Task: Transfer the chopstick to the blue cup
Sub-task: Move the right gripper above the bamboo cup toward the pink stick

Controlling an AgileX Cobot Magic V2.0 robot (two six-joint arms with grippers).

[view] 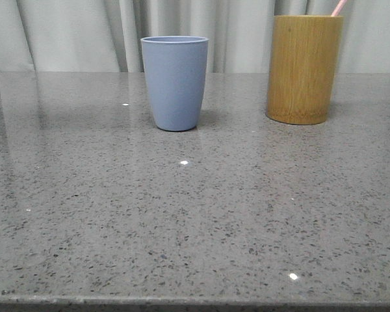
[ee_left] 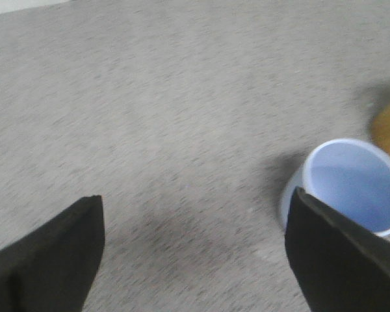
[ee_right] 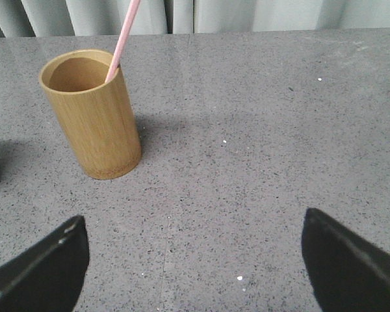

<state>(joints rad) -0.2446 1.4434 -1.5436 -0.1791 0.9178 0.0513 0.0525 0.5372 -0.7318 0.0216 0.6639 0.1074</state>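
Both claws (ee_left: pixel 194 250) (ee_right: pixel 194 260) gape wide, empty; chopstick (ee_right: pixel 122 40) leans on bamboo cup (ee_right: pixel 94 117) rim, apart from blue cup (view: pixel 174 81).

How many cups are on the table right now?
2. The blue cup stands upright near the table's middle; the bamboo cup stands upright to its right, holding the chopstick. None seems hidden.

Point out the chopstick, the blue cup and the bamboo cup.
Chopstick (ee_right: pixel 123 39), right wrist view, shaft above the rim.
Blue cup (view: pixel 175 84), front view, outer wall.
Bamboo cup (view: pixel 302 68), front view, outer wall.
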